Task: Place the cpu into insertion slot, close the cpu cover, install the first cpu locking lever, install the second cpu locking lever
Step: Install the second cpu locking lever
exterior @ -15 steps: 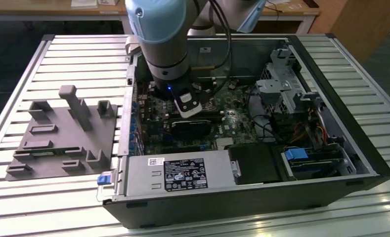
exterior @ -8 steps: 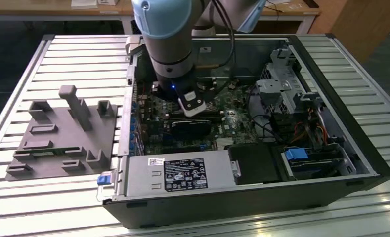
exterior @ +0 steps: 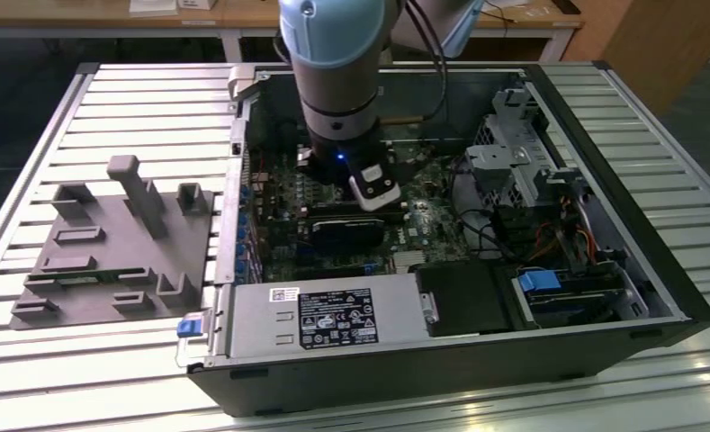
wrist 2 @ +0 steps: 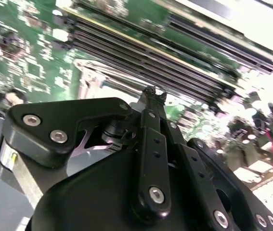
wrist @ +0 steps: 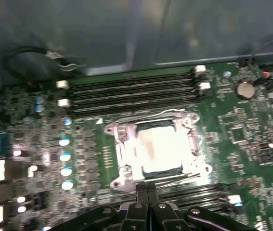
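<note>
In the first wrist view the cpu [wrist: 158, 149] lies in the insertion slot [wrist: 175, 169] on the green motherboard, its metal top glaring bright. The silvery cpu cover [wrist: 122, 155] lies flat around it as a frame. A thin wire lever [wrist: 148, 117] runs along the socket's far side and another [wrist: 179, 179] along the near side. My gripper [wrist: 148, 191] is shut with nothing between the fingers, its tips at the socket's near edge by the near lever. The second wrist view has the closed fingertips [wrist 2: 150, 94] over the board. The arm [exterior: 337, 108] reaches down into the case.
Long black memory slots [wrist: 131, 89] flank the socket on both sides. The open computer case [exterior: 595, 207] walls in the board, with a drive cage [exterior: 511, 153], cables and a power supply [exterior: 330, 315]. A grey fixture plate [exterior: 114, 243] lies on the table at the exterior view's left.
</note>
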`<state>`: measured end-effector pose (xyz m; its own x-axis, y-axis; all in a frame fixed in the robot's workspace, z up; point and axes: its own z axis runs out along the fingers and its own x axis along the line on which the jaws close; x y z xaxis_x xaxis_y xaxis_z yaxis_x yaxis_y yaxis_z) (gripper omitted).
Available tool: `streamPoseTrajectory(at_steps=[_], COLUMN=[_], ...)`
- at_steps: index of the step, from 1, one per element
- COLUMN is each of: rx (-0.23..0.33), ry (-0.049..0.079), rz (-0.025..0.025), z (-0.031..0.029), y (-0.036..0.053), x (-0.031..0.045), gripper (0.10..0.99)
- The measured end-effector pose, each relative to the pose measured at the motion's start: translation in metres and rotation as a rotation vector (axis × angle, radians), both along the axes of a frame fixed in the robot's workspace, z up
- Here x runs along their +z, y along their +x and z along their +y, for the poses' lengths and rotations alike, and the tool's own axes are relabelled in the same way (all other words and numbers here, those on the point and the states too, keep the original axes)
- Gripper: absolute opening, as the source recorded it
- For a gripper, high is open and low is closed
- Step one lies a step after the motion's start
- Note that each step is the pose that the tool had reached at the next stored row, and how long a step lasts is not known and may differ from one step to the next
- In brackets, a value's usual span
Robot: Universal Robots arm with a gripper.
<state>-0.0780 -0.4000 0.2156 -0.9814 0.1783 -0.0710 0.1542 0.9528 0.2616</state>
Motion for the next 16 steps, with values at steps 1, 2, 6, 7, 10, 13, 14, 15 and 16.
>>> streamPoseTrajectory(at_steps=[1,2,6,7,10,13,14,15,16], rx=[0.0,0.0,0.0,0.0,0.0,0.0,0.0,0.0,0.0], ry=[-0.002,-0.004,-0.032,-0.041,-0.06,-0.076,-0.081,-0.085,-0.089], rz=[0.0006,0.0014,0.0018,0.0018,0.0018,0.0019,0.0018,0.0018,0.0018], z=[0.0001,0.0002,0.0038,0.0054,0.0115,0.019,0.0213,0.0237,0.026], y=[0.0031,0.0057,0.0103,0.0109,0.0123,0.0137,0.0141,0.0144,0.0148], x=[0.0,0.0,0.0,0.0,0.0,0.0,0.0,-0.0001,0.0], gripper=[0.102,0.102,0.102,0.102,0.102,0.102,0.102,0.102,0.102])
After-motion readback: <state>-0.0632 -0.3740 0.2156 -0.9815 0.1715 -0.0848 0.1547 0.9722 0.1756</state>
